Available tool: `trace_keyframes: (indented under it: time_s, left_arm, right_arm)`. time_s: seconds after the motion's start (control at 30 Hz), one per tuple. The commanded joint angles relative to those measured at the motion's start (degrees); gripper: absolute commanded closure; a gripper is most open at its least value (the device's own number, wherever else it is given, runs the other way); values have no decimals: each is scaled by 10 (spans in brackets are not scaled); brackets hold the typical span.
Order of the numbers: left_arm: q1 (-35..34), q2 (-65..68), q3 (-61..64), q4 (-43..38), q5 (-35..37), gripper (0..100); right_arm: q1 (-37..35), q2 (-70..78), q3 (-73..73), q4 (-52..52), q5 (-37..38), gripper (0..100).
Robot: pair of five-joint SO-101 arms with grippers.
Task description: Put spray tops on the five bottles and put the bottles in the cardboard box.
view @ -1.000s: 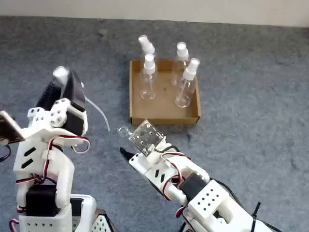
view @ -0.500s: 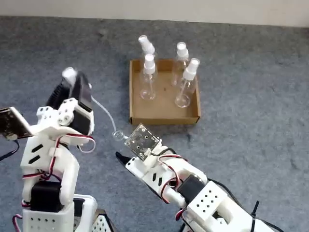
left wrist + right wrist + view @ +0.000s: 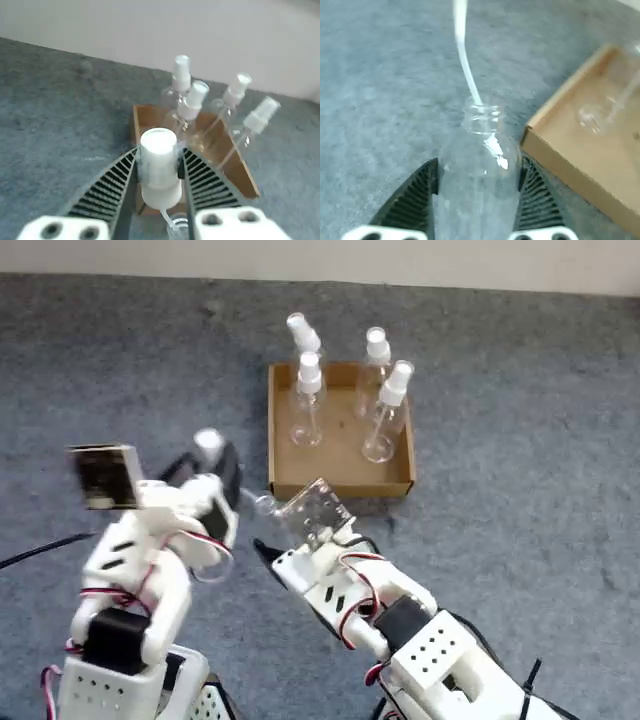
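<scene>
My left gripper (image 3: 159, 151) is shut on a white spray top (image 3: 160, 192), whose thin dip tube (image 3: 465, 55) runs down into the mouth of a clear bottle (image 3: 477, 150). That bottle is clamped in my right gripper (image 3: 479, 166), tilted, just in front of the cardboard box (image 3: 340, 485). In the high view the spray top (image 3: 208, 440) sits a little left of the bottle mouth (image 3: 265, 505). Several capped bottles (image 3: 308, 400) stand inside the box.
Grey carpet covers the whole table. The box (image 3: 245, 180) lies just beyond both grippers, with its bottles (image 3: 192, 100) standing upright. Open carpet stretches to the left and right of the box.
The left arm swung right and down with the spray top, bringing its tube from beside the bottle into the bottle's mouth. The right gripper kept the bottle close to the box's front corner.
</scene>
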Motion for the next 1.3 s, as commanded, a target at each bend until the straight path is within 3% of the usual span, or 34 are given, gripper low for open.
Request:
trace_keyframes:
  time_s: [0.0, 0.13, 0.43, 0.73, 0.87, 1.27]
  left_arm:
    - [82, -5, 51, 4, -69, 996]
    - [113, -5, 74, 5, -93, 996]
    - [65, -5, 103, 5, -95, 996]
    - [88, -5, 103, 7, -94, 996]
    - [87, -5, 95, 7, -94, 995]
    - [78, -5, 73, 6, -94, 984]
  right_arm:
    - [13, -15, -7, 0, -14, 995]
    - [7, -15, -4, 0, -14, 995]
    - [7, -15, -7, 3, -14, 995]
    - [36, -17, -10, -16, -14, 995]
    - [41, -64, -4, -69, -14, 995]
    - [36, -180, 69, -70, -14, 995]
